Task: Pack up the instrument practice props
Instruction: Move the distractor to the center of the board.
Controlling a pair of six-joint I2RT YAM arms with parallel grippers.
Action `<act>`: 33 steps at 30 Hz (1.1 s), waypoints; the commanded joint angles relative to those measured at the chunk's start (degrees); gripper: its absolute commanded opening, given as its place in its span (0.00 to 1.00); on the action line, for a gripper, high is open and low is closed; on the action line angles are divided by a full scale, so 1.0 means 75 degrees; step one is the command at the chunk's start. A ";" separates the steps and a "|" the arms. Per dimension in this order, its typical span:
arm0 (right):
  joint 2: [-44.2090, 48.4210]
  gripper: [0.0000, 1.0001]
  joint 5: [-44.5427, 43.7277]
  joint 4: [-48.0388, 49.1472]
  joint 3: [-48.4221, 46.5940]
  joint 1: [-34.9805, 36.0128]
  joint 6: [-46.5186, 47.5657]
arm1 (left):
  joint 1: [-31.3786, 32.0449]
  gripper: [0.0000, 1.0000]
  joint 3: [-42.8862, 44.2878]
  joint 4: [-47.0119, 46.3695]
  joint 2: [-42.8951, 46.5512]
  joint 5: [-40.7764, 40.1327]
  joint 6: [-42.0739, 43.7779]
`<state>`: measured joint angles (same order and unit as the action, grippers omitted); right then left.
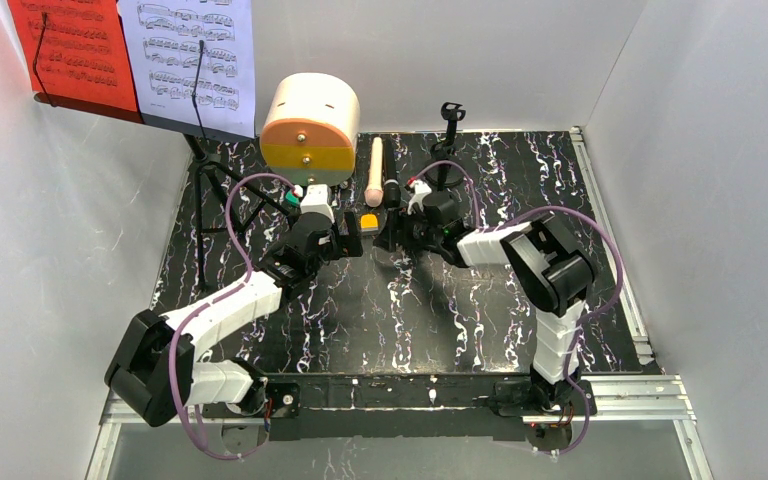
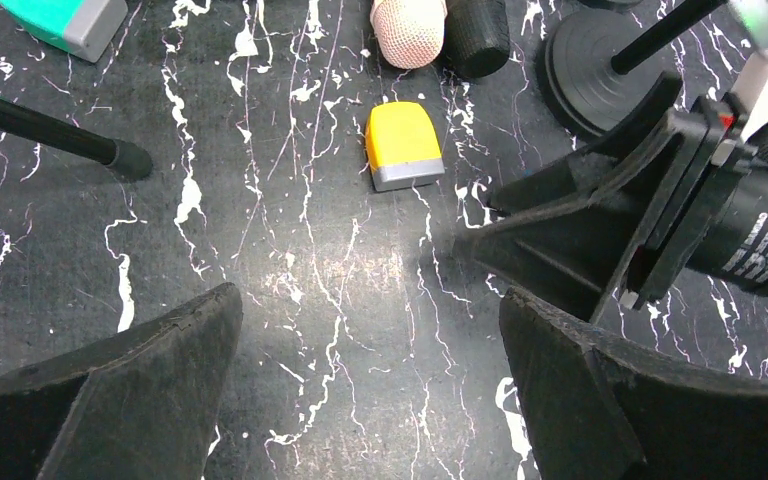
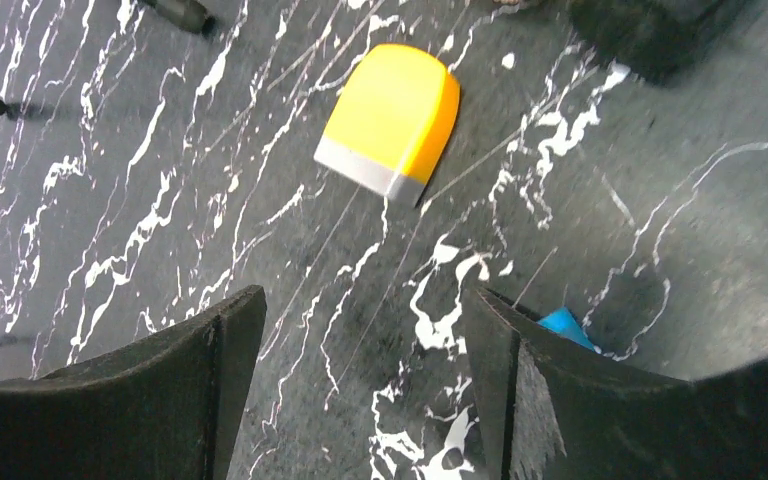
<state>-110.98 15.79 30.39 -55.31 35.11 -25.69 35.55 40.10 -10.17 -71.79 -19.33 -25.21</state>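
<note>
The left hand and right hand hang wide open, empty, above the surface. We judge packing barely begun: pages sit on the rack at 10 o'clock; cream mic, black mic and holder wait unpacked at 12 o'clock.

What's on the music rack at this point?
A red page and a white page of sheet music stand side by side on the music rack. They hide its face; only the lower lip and tripod legs show.
</note>
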 commanded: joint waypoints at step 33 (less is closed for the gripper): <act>-0.0176 0.84 0.0294 0.1762 0.0241 -0.0589 -0.0278 | -0.0409 0.98 -0.0050 -0.0431 -0.0479 0.1441 -0.0435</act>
<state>-107.61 16.95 38.04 -46.96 28.14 -24.67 33.19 40.10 -13.28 -77.06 -8.36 -28.16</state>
